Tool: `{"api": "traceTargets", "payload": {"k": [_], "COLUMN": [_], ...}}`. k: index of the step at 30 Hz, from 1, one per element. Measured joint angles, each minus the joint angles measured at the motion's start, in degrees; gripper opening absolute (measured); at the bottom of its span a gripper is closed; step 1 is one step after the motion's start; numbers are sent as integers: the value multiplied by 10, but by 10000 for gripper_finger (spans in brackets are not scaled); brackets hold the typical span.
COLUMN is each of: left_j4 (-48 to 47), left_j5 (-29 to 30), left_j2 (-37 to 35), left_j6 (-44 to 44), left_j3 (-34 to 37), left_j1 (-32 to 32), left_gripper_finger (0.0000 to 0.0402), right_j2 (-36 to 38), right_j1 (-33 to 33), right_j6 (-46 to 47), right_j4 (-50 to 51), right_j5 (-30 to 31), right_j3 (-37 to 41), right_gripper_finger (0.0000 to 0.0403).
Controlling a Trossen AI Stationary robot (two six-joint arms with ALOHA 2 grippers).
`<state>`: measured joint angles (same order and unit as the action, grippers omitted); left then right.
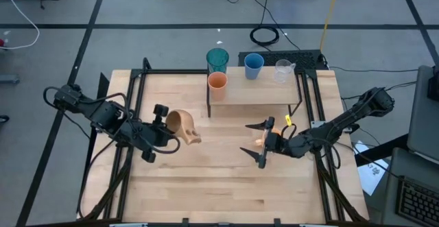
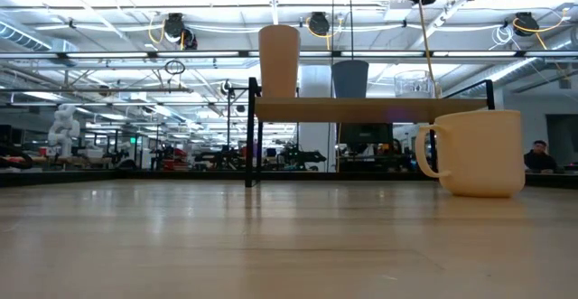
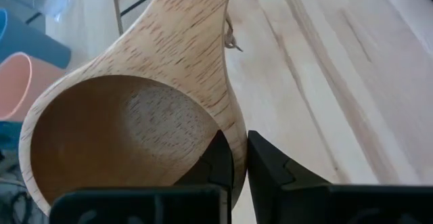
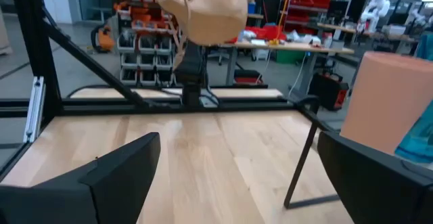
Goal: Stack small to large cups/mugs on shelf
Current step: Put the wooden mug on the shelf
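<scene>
The left end effector (image 1: 167,126) is closed on the rim of the brown wooden mug (image 1: 182,126), one finger inside the bowl and one outside, as the left wrist view shows; it holds the mug lifted above the desk (image 1: 206,186), left of centre and in front of the shelf's left end. In the low view the mug shows only as a brown shape at the upper edge. The right end effector (image 1: 261,145) hangs right of centre with its fingers spread wide and nothing between them; the orange mug with a handle (image 2: 474,152) stands on the desk beneath it, in front of the shelf's right end. The shelf (image 1: 260,93) sits at the far edge of the desk. On it, the orange cup (image 1: 217,84) stands at the front left corner, the teal tumbler (image 1: 217,59) just behind it at the back left corner, the blue cup (image 1: 253,65) near the middle of the back edge, and the clear cup with a handle (image 1: 283,70) toward the back right corner.
</scene>
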<state>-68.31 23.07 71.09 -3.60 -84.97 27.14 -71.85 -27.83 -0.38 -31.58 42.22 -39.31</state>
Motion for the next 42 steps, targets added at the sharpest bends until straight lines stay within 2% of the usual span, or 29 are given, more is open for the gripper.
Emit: {"api": "traceTargets", "payload": {"k": [5, 11, 21, 25, 28, 32, 36, 39, 42], "left_j4": [0, 0, 0, 0, -1, -1, 3, 11, 11], "left_j5": [10, 10, 10, 10, 9, -44, -127, -167, -177], "left_j2": [0, 1, 2, 2, 2, 2, 10, 25, 43], "left_j6": [39, 74, 143, 228, 297, 311, 311, 303, 288], "left_j3": [0, 0, 0, 0, 0, 0, 0, 0, 0], "left_j1": [0, 0, -11, -34, -52, -67, -84, -91, -91], "left_gripper_finger": [20, 20, 20, 20, 20, 20, 20, 20, 20], "right_j2": [0, 0, -6, -27, -49, -87, -132, -170, -211], "right_j1": [0, 0, 0, 9, 20, 33, 51, 68, 80], "right_j6": [-26, -39, -54, -85, -98, -117, -123, -113, -105], "right_j4": [-28, -38, -96, -159, -170, -161, -142, -112, -69], "right_j5": [5, 43, 45, 45, 44, 39, -12, -49, -65], "right_j3": [0, 0, 0, -9, -32, -87, -152, -208, -262], "right_gripper_finger": [391, 391, 391, 391, 391, 391, 386, 366, 341]}}
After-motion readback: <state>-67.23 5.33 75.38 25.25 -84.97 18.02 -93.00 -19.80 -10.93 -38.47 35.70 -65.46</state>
